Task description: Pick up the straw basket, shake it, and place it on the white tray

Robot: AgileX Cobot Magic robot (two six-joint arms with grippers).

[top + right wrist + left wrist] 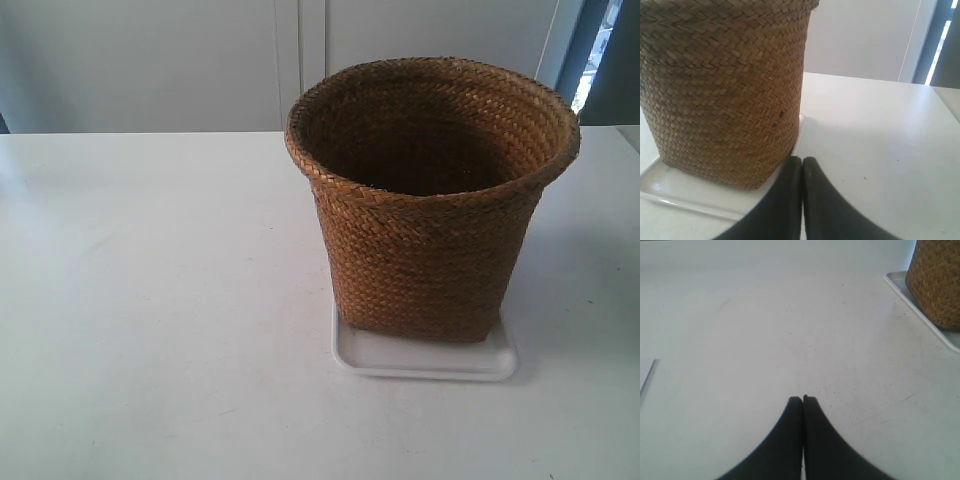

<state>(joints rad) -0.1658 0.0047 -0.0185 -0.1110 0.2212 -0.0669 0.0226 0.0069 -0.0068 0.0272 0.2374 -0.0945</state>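
1. On the white tray point(420, 362), the straw basket point(425, 210) stands upright.
2. Left gripper point(803, 399): fingers pressed together, empty, well apart from basket. Right gripper point(802, 160): same, near the tray's edge.
3. Placement looks done; next calls only for backing off without nudging.

One straw basket point(430, 230). One white tray point(420, 362). One white table point(150, 300). Two grippers, none of them in the exterior view: one left gripper point(803, 399), one right gripper point(802, 160). Two dark fingers point(785, 440) on each, four in all. One flat pale piece point(645, 376) at the edge of the left wrist view, kind not clear.
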